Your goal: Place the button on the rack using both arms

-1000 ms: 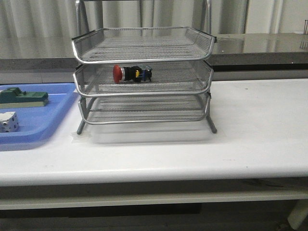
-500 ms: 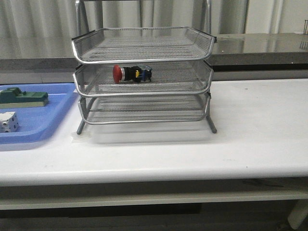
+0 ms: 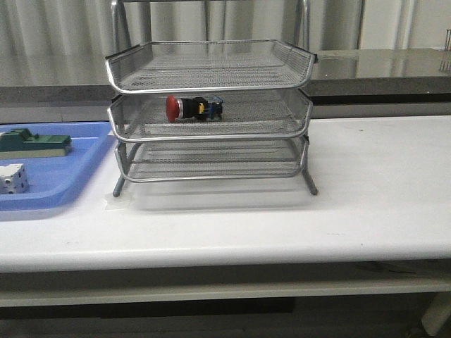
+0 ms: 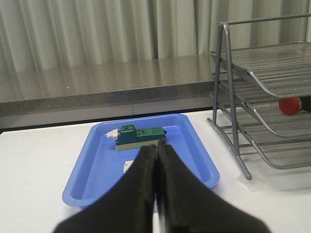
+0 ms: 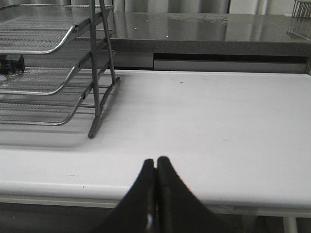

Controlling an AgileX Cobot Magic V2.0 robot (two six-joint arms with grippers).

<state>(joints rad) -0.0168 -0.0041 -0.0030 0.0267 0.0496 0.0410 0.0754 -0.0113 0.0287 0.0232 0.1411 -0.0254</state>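
The button (image 3: 193,108), red head and black body, lies on its side in the middle tier of the silver wire rack (image 3: 211,134). Its red head also shows in the left wrist view (image 4: 290,105), and its black end in the right wrist view (image 5: 12,64). Neither arm shows in the front view. My left gripper (image 4: 156,147) is shut and empty, held back from the blue tray. My right gripper (image 5: 156,161) is shut and empty, over the table's front edge, well away from the rack (image 5: 58,63).
A flat blue tray (image 3: 63,190) lies left of the rack with a green block (image 3: 35,143) and a white block (image 3: 13,178) in it. A grey counter (image 3: 380,70) runs behind the white table (image 3: 366,183).
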